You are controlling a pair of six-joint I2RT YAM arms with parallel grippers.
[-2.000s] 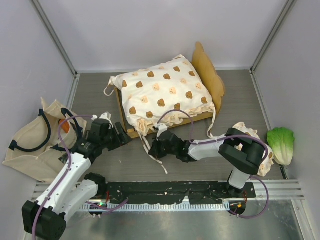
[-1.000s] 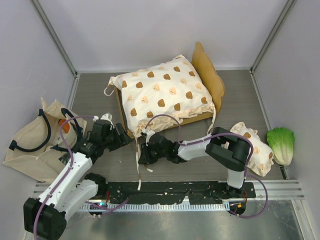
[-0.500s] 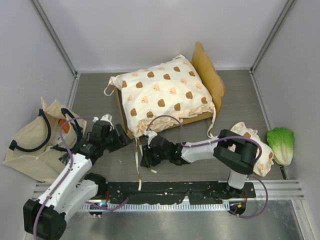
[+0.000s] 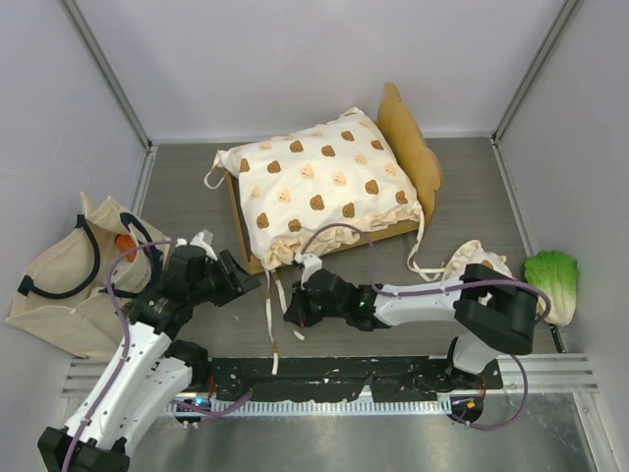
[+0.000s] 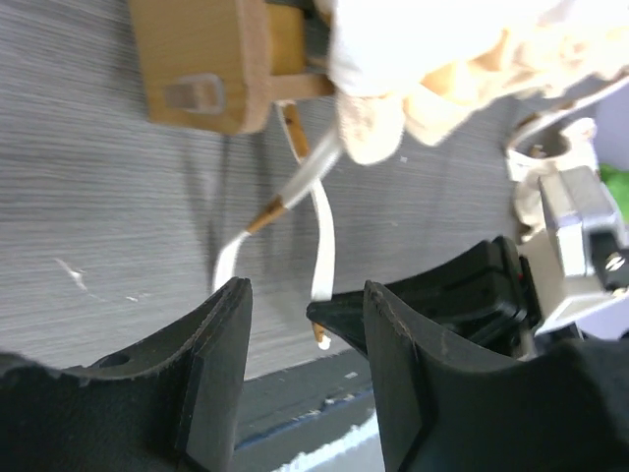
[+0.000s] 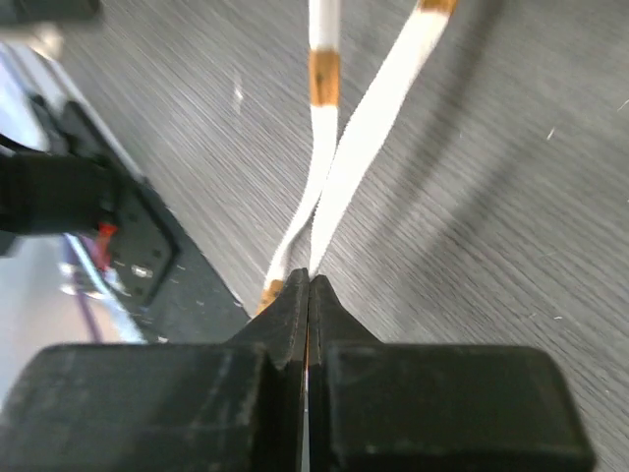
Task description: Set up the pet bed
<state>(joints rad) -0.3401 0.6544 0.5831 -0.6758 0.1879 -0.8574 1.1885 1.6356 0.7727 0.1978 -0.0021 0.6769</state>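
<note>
The pet bed (image 4: 405,128) stands at the back middle, its wooden frame corner (image 5: 197,59) near my left wrist. Its bear-print cushion (image 4: 319,187) lies on the frame, with white ties (image 4: 270,315) trailing from the front left corner over the table. My right gripper (image 4: 291,313) is low in front of the bed, and its wrist view shows it (image 6: 309,282) shut on a white tie (image 6: 369,128). My left gripper (image 4: 246,283) sits just left of it. The left gripper (image 5: 307,320) is open, with the tie's end (image 5: 322,246) and the right gripper's tip beyond and below its fingers.
A beige tote bag (image 4: 59,285) with black handles lies at the left wall. A green lettuce toy (image 4: 552,283) rests at the right wall, beside a small bear-print pillow (image 4: 486,264) partly under my right arm. A black rail (image 4: 334,379) runs along the near edge.
The right gripper opened briefly and has shut on the tie again; its arm's elbow swung right. The left gripper has stayed beside it and narrowed somewhat.
</note>
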